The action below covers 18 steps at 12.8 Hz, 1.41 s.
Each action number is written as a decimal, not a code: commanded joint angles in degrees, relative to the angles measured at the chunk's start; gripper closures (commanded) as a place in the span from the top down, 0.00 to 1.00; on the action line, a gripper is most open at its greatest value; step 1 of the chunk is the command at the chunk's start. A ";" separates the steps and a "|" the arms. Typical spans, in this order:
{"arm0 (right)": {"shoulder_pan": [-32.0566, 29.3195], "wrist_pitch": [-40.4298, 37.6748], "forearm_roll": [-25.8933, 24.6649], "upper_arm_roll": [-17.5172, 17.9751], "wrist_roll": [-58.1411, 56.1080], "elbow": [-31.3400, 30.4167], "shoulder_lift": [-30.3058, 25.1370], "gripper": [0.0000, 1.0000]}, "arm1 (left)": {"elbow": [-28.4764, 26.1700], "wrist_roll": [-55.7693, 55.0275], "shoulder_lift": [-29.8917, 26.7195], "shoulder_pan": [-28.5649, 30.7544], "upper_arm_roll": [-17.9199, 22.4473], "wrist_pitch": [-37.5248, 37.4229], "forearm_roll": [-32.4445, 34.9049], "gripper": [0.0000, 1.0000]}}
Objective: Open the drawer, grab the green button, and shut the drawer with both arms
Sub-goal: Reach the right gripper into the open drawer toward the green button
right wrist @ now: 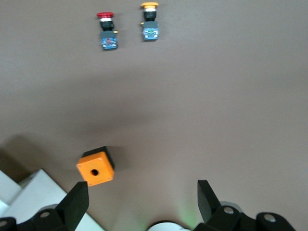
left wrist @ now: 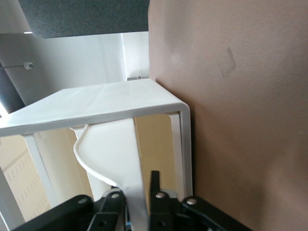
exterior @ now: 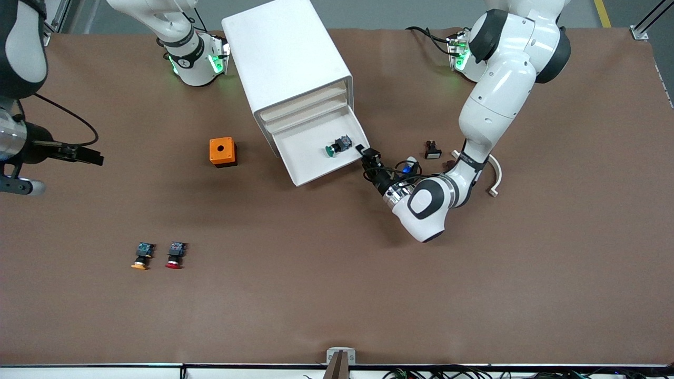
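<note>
Button point(exterior: 335, 147) in drawer point(exterior: 310, 158), beside left claw point(exterior: 367, 154)

I see the button point(exterior: 337, 146) in the open drawer point(exterior: 316, 158) at frame centre; two buttons point(exterior: 158, 256) lie lower left on the tabletop point(exterior: 337, 295).

Three small push buttons: green-capped point(exterior: 337, 147), yellow-capped point(exterior: 141, 256), red-capped point(exterior: 175, 255); one orange square box point(exterior: 222, 151); one white four-drawer cabinet point(exterior: 287, 68); two white robot arms.
</note>
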 commanded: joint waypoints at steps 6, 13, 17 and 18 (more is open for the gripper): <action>20.11 2.58 5.57 0.05 41.97 -2.71 -0.76 1.00 | 6.87 22.90 -2.19 0.88 1.75 2.17 -0.25 1.00; 34.71 19.45 5.66 0.05 65.81 -11.33 0.02 1.00 | 8.81 60.60 -8.51 -0.08 7.37 2.52 5.60 0.99; 40.51 28.85 5.58 -0.04 76.36 -11.60 5.90 1.00 | 8.37 68.49 -12.21 -0.26 6.76 14.88 18.27 0.99; 41.39 30.18 5.58 -0.04 77.42 -11.51 6.96 1.00 | 8.28 68.49 -12.82 -0.52 6.67 18.83 20.91 0.99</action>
